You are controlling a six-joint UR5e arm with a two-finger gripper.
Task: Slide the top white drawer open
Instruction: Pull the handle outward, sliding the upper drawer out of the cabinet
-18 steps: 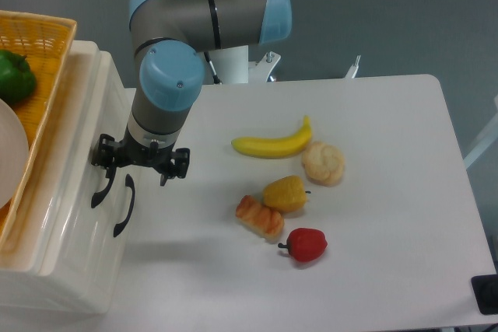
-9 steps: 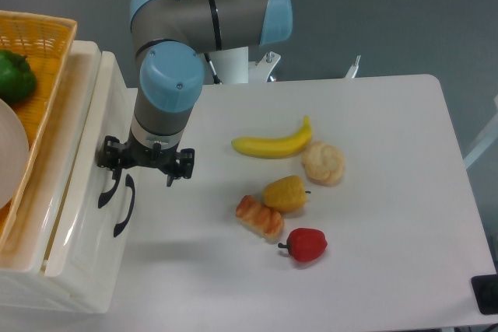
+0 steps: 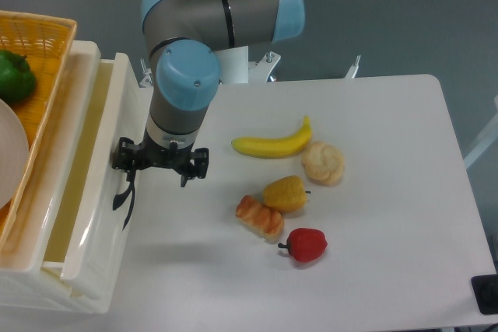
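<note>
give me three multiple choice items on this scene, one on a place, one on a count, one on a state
1. Where does the red pepper lie?
A. in the orange basket
B. on the table, nearest the front edge among the foods
C. inside the drawer

2. How many food items lie on the white table?
A. three
B. five
C. seven

3. What state is the top white drawer in?
A. fully shut
B. partly pulled out
C. lifted off the cabinet

Answers:
1 B, it sits below the pastry and the yellow pepper.
2 B, banana, bun, yellow pepper, pastry, red pepper.
3 B, a yellowish gap shows behind its front, with the pincer at its black handle.
</note>
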